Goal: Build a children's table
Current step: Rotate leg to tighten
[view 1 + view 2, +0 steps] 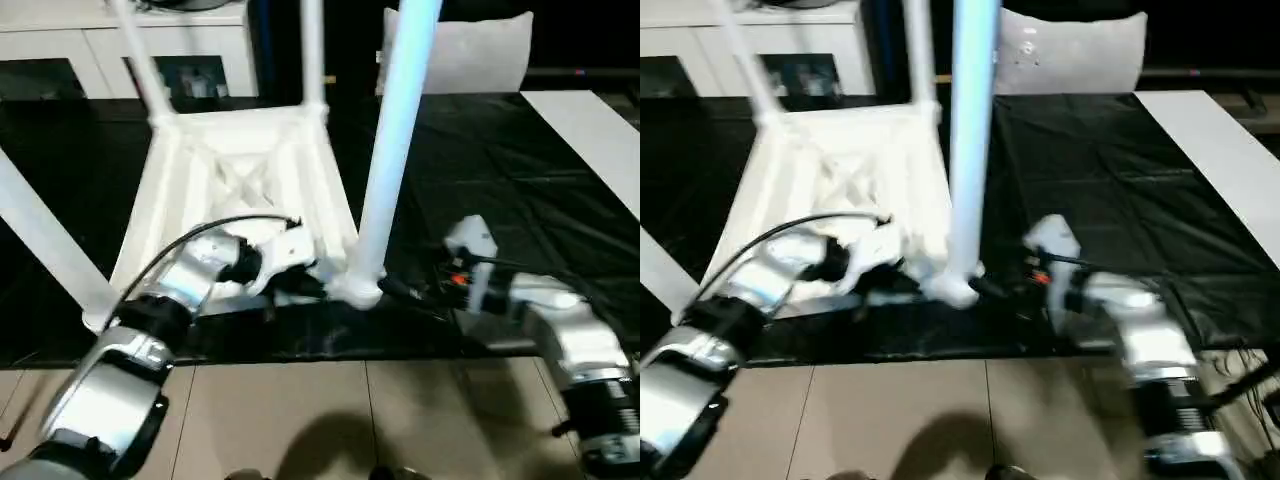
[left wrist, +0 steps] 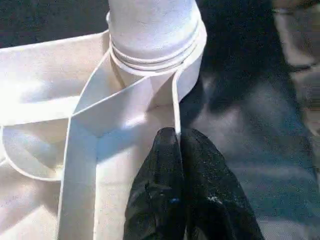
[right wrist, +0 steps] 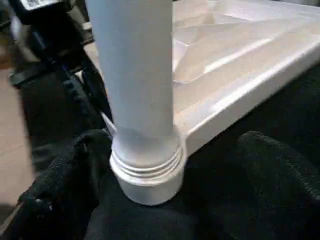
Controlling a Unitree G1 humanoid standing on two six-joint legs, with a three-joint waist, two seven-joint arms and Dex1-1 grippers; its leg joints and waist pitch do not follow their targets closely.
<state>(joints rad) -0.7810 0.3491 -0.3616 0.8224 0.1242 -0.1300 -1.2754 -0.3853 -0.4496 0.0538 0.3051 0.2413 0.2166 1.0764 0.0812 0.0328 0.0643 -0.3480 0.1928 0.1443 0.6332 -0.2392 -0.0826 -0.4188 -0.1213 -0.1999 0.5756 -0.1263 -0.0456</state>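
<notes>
Black sheeting (image 1: 480, 170) covers the work surface, with pale floor tiles (image 1: 300, 410) on my side and a white cabinet (image 1: 60, 45) behind. From the head camera I see the tabletop (image 1: 240, 180) lying underside up on the sheeting, ribs showing, with four legs standing in its corners. The near right leg (image 1: 392, 150) rises from its corner socket (image 1: 355, 285) right at the sheet's front edge.

My left gripper (image 1: 305, 283) sits at that near corner, and my right gripper (image 1: 405, 292) reaches in low from the other side of the socket.

Through the left wrist camera, the two black fingers (image 2: 172, 185) are pressed together, pinching the thin rim of the tabletop just beside the socket (image 2: 155, 55).

Through the right wrist camera, the leg (image 3: 135, 70) stands between my right fingers (image 3: 65, 180), which are spread wide on either side of its flared base without touching it; nothing is gripped there.

My worry is the leg not being fully seated. With the right jaws off it, a nudge from either arm could tilt it or drag the tabletop off the front edge.
</notes>
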